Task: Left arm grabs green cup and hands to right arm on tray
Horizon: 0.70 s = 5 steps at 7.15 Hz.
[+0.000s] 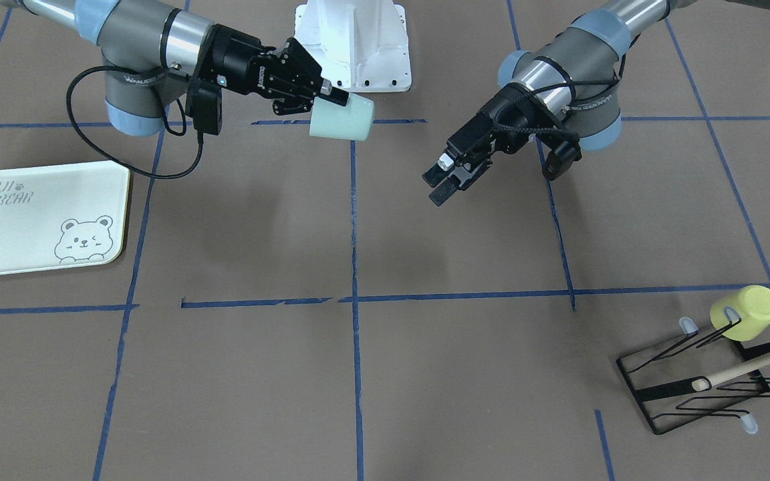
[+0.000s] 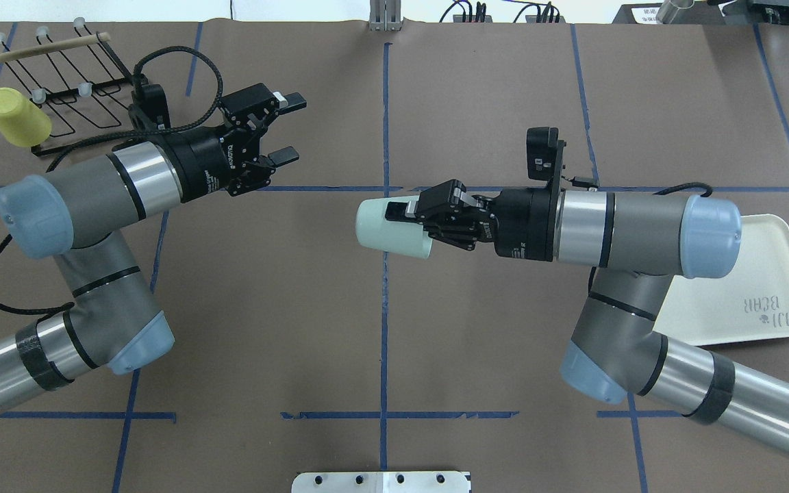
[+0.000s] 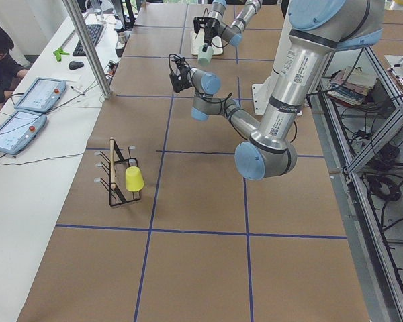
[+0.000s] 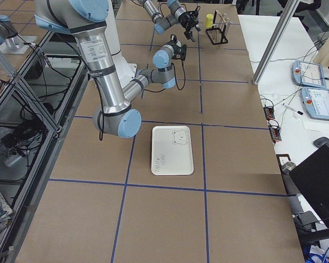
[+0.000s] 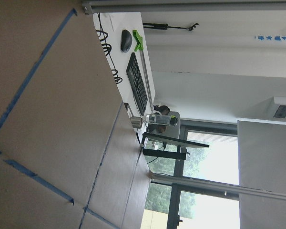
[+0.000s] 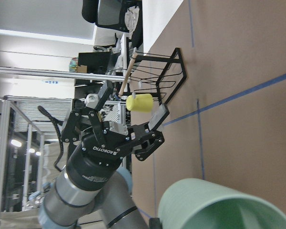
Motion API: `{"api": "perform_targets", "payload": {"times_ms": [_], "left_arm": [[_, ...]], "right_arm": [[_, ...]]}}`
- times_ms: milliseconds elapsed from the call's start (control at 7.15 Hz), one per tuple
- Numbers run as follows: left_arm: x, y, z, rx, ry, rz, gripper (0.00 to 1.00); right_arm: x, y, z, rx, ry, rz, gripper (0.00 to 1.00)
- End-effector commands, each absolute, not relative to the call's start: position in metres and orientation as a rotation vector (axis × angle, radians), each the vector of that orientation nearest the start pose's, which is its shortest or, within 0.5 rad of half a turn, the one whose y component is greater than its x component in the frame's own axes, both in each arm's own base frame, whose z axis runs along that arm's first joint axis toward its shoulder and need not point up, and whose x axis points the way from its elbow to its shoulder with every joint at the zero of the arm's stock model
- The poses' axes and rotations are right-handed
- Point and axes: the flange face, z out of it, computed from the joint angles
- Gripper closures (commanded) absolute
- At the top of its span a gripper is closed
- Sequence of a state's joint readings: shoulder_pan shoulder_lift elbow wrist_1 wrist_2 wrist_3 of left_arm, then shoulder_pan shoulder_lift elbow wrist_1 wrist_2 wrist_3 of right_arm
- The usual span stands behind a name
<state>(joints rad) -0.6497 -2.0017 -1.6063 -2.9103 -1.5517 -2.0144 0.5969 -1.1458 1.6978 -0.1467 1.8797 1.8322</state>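
My right gripper (image 1: pixel 338 99) is shut on the rim of the pale mint-green cup (image 1: pixel 341 117) and holds it on its side above the table's middle; the same grip shows in the overhead view (image 2: pixel 405 218), with the cup (image 2: pixel 391 229) pointing at the left arm. My left gripper (image 2: pixel 292 129) is open and empty, a short way from the cup; it also shows in the front view (image 1: pixel 436 187) and, jaws apart, in the right wrist view (image 6: pixel 128 119). The cup's rim fills that view's bottom (image 6: pixel 219 205). The tray (image 1: pixel 37 220) lies empty on the right arm's side (image 2: pixel 764 274).
A yellow-green cup (image 1: pixel 746 312) hangs on a black wire rack (image 1: pixel 686 394) with a wooden bar, at the table's far corner on the left arm's side (image 2: pixel 16 118). The robot's white base (image 1: pixel 355 47) stands at the table's edge. Blue tape lines cross the brown table.
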Motion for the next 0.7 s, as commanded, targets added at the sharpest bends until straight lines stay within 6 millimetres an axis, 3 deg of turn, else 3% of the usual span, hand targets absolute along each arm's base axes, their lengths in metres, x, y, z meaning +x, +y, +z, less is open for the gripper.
{"api": "perform_targets", "payload": {"times_ms": [0,140,280,420,560], "left_arm": [[0.387,-0.505,0.278,0.263,1.543,-0.643,0.0],[0.343,-0.532,0.295,0.236,1.41,-0.576,0.0],[0.299,-0.541,0.319,0.228,1.314,-0.498,0.0],[0.249,-0.549,0.345,0.242,1.213,-0.391,0.0],[0.209,-0.54,0.375,0.256,1.116,-0.277,0.0]], "right_arm": [[-0.372,-0.457,0.232,0.157,-1.692,0.258,1.0],[-0.356,-0.482,0.24,0.175,-1.532,0.224,1.0],[-0.344,-0.495,0.243,0.194,-1.385,0.175,1.0],[-0.327,-0.497,0.237,0.194,-1.226,0.144,1.0],[-0.301,-0.492,0.23,0.198,-1.068,0.065,1.0]]}}
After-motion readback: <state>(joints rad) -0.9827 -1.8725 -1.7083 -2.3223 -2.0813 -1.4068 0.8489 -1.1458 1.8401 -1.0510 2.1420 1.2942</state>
